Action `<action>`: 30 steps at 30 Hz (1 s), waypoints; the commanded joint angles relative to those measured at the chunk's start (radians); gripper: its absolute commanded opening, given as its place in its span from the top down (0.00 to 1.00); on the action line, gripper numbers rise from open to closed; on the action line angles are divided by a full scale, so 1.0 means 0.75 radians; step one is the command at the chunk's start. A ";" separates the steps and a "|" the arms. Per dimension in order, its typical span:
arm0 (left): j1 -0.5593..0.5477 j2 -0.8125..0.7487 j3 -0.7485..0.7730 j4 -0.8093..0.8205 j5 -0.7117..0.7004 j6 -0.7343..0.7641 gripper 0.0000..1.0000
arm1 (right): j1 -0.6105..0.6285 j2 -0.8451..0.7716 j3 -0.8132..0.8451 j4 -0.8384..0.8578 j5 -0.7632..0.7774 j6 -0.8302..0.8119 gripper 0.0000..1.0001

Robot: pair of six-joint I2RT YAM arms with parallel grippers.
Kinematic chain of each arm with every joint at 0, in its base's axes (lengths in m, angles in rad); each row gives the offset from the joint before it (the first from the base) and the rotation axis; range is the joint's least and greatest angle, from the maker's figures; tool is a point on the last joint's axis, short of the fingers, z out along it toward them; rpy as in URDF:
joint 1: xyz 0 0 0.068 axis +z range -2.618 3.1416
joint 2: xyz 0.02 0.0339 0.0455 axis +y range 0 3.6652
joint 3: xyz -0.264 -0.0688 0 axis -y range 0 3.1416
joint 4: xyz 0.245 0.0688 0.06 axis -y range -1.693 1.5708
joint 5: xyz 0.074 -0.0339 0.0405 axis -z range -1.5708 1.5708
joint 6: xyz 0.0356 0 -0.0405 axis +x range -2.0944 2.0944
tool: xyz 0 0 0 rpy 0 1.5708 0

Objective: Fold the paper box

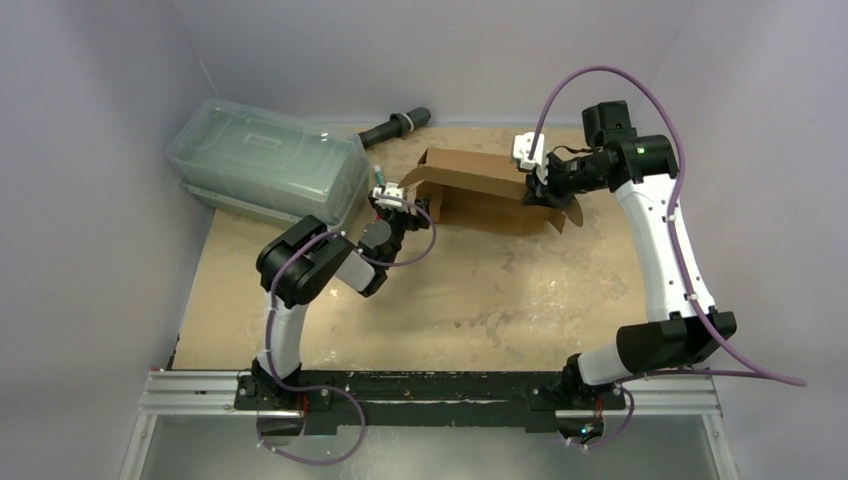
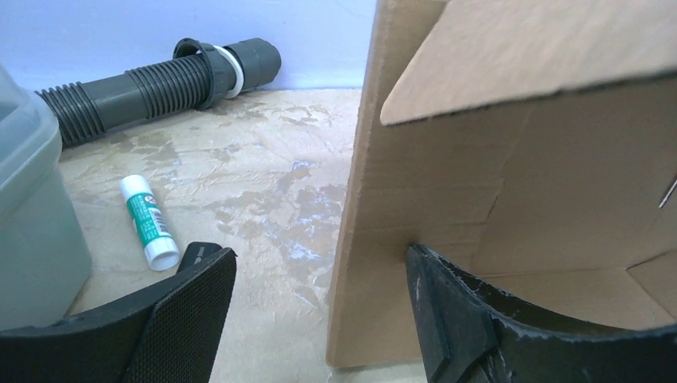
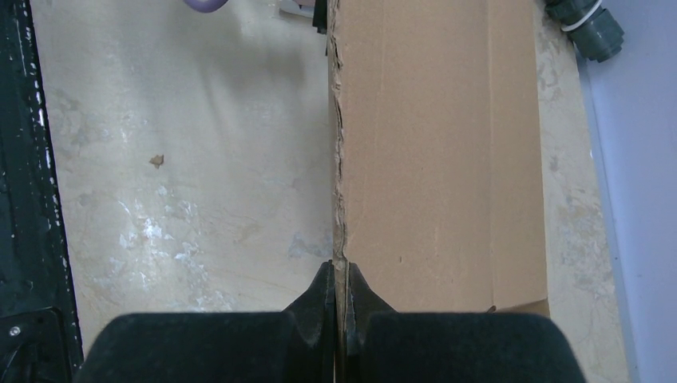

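Note:
The paper box point(image 1: 480, 190) is brown corrugated cardboard, partly raised at the back middle of the table, with a flap sticking out to its left. My right gripper point(image 1: 538, 188) pinches the near edge of the box's raised top flap, toward its right end; in the right wrist view point(image 3: 341, 275) its fingers are shut on the flap's edge, the paper box point(image 3: 439, 159) lying beyond. My left gripper point(image 1: 393, 203) is open at the box's left end. In the left wrist view point(image 2: 319, 271) the upright end panel of the paper box point(image 2: 383, 239) stands between the fingers, the right fingertip point(image 2: 427, 275) against its inner face.
A clear greenish plastic lidded container point(image 1: 268, 160) sits at the back left. A grey ribbed hose point(image 1: 395, 126) lies along the back wall. A white and green glue stick point(image 2: 149, 221) lies on the table near the container. White walls close in on three sides.

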 commanded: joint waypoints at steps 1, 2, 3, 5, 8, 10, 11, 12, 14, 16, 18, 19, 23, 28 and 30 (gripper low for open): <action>0.060 -0.030 -0.020 0.118 0.172 -0.105 0.22 | 0.014 -0.038 0.003 -0.060 -0.096 0.026 1.00; 0.065 -0.034 -0.027 0.129 0.189 -0.103 0.22 | 0.015 -0.037 0.003 -0.061 -0.098 0.026 1.00; 0.067 -0.038 -0.036 0.141 0.198 -0.098 0.21 | 0.014 -0.037 0.002 -0.060 -0.099 0.026 1.00; 0.083 -0.035 -0.053 0.173 0.229 -0.098 0.18 | 0.014 -0.036 0.004 -0.061 -0.103 0.026 1.00; 0.122 -0.004 -0.082 0.280 0.367 -0.127 0.14 | 0.015 -0.036 0.008 -0.061 -0.105 0.025 1.00; 0.159 0.029 -0.082 0.341 0.488 -0.191 0.14 | 0.015 -0.038 0.010 -0.061 -0.109 0.026 1.00; 0.172 0.044 -0.081 0.370 0.526 -0.212 0.14 | 0.015 -0.038 0.010 -0.061 -0.110 0.025 1.00; 0.178 0.057 -0.078 0.397 0.549 -0.221 0.14 | 0.015 -0.040 0.009 -0.061 -0.110 0.026 1.00; 0.179 0.071 -0.068 0.402 0.562 -0.212 0.14 | 0.015 -0.040 0.006 -0.062 -0.113 0.026 1.00; 0.175 0.061 -0.046 0.339 0.549 -0.184 0.14 | 0.014 -0.043 0.002 -0.061 -0.118 0.025 1.00; 0.166 0.038 -0.031 0.279 0.524 -0.128 0.14 | 0.016 -0.043 0.000 -0.062 -0.123 0.024 1.00; 0.160 0.025 -0.026 0.257 0.511 -0.102 0.14 | 0.017 -0.043 -0.001 -0.061 -0.124 0.024 1.00; 0.124 -0.004 0.004 0.137 0.365 0.017 0.13 | 0.025 -0.045 -0.001 -0.062 -0.130 0.024 1.00; 0.115 0.052 -0.018 0.315 0.235 0.049 0.13 | 0.031 -0.045 -0.006 -0.061 -0.128 0.028 1.00; 0.117 0.076 -0.016 0.372 0.224 0.052 0.13 | 0.030 -0.042 -0.010 -0.061 -0.125 0.028 1.00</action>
